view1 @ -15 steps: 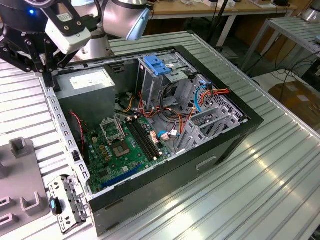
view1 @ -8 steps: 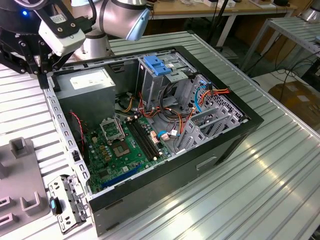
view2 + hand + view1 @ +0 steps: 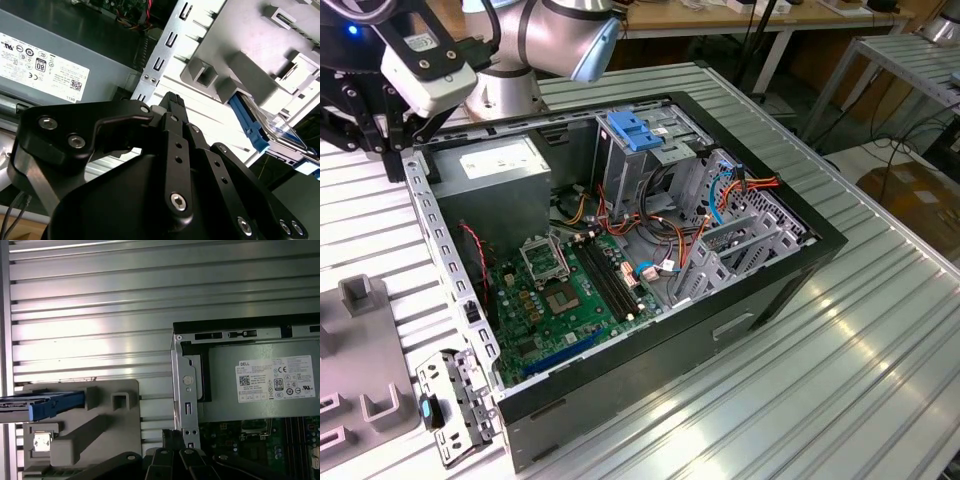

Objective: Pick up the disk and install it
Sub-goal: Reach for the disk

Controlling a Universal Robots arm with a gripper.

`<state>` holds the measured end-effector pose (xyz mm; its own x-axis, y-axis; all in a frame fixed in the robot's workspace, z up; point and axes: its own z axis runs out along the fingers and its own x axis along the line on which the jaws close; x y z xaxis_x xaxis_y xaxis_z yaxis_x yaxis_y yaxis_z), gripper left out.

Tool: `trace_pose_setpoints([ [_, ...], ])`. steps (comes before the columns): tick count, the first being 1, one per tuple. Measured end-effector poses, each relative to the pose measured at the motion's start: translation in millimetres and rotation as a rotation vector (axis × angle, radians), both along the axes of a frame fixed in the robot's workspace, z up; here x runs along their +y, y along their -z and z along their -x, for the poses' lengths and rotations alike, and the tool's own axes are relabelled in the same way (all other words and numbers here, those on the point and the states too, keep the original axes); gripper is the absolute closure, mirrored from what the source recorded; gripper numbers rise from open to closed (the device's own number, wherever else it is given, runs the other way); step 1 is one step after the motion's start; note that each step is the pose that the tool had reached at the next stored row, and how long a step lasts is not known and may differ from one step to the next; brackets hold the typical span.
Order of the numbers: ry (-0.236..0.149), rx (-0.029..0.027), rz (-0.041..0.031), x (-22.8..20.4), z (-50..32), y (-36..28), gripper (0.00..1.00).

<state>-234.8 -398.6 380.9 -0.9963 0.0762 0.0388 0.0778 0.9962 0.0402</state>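
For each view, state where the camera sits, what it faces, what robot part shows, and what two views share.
Exterior view: off the arm, looking down into the computer case; arm shows.
First wrist view: on the wrist, facing the table; gripper shows.
Second wrist view: on the wrist, looking along the gripper.
Both wrist views share the disk and power supply.

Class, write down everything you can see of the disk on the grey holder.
In the first wrist view the disk shows edge-on: a flat, thin drive with a pale metal body and a blue plastic rail along its side. In the second wrist view the rail borders a shiny face. It rests on the grey holder, against an upright post, on the ribbed metal table beside the open computer case. The gripper is apart from it.
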Motion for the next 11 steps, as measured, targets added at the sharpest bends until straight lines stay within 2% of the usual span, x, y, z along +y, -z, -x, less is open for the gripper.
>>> trace_pose_setpoints([
  [11,0.000,0.0103,0.0001,0.0,9.1,2.0,0.89],
])
